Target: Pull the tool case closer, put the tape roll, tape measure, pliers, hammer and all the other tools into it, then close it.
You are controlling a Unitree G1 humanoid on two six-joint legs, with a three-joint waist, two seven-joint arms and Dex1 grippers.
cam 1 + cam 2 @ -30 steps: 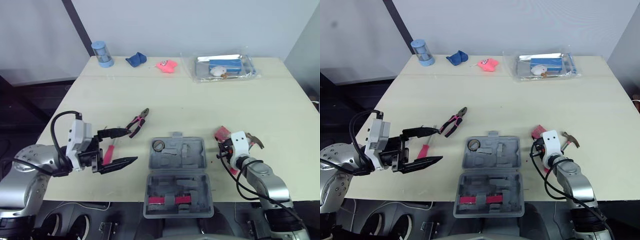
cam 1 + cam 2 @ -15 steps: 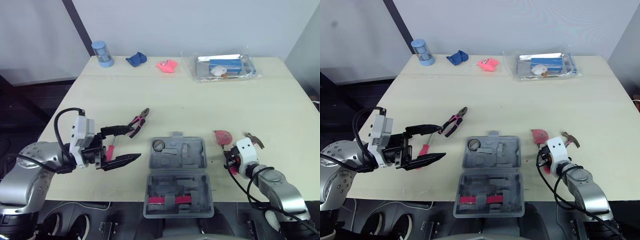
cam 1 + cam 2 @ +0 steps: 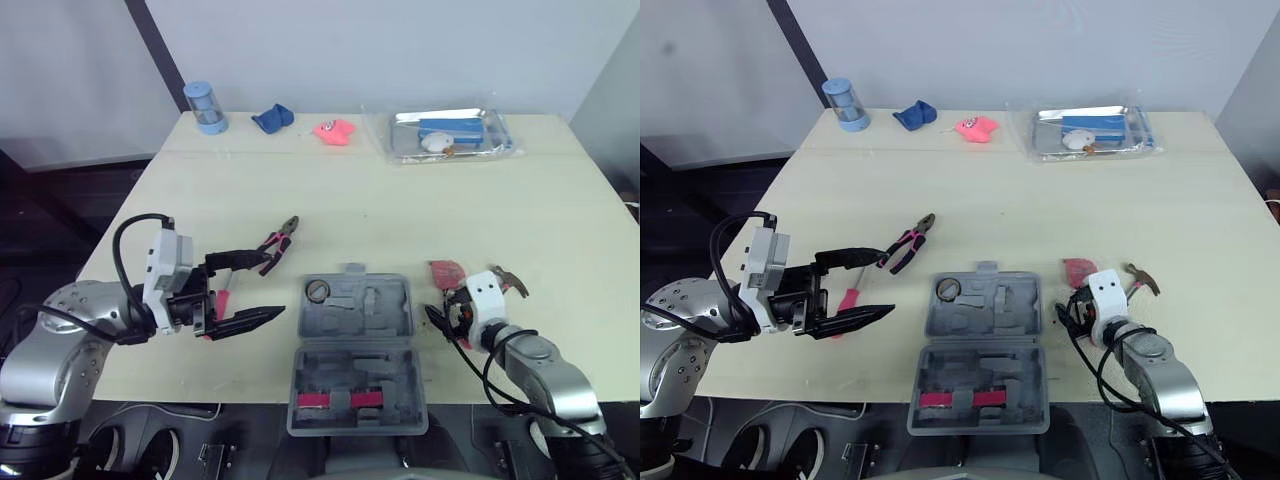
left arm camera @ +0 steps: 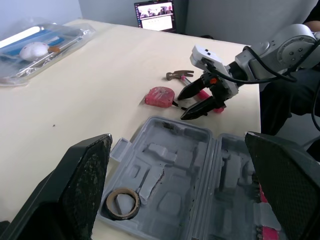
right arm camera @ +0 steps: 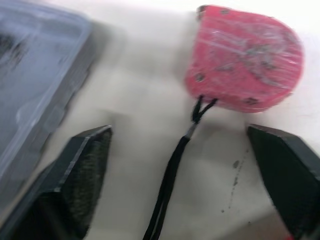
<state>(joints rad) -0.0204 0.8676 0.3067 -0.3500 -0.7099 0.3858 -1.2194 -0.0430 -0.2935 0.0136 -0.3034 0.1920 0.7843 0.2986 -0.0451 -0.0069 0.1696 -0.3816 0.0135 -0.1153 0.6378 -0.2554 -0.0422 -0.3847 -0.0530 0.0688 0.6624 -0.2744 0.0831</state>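
The grey tool case (image 3: 355, 340) lies open at the table's near edge, and the tape roll (image 3: 317, 291) sits in its far half. The pink tape measure (image 5: 245, 57) lies just right of the case with its black strap (image 5: 170, 180) trailing toward me. My right gripper (image 5: 178, 131) is open, with the strap between its fingers. The hammer (image 3: 508, 280) lies right of the tape measure, and its pink handle runs under that gripper. My left gripper (image 3: 270, 286) hovers open to the left of the case, over the red screwdriver (image 3: 218, 300). The pink-handled pliers (image 3: 277, 243) lie just beyond it.
Along the far edge stand a blue cylinder (image 3: 204, 107), a blue cloth (image 3: 271, 119), a pink object (image 3: 334, 131) and a clear bag of items (image 3: 447, 135). Bare tabletop stretches between these and the tools.
My right gripper has gone from shut to open and has drawn back a little from the tape measure. My left gripper has edged right toward the case.
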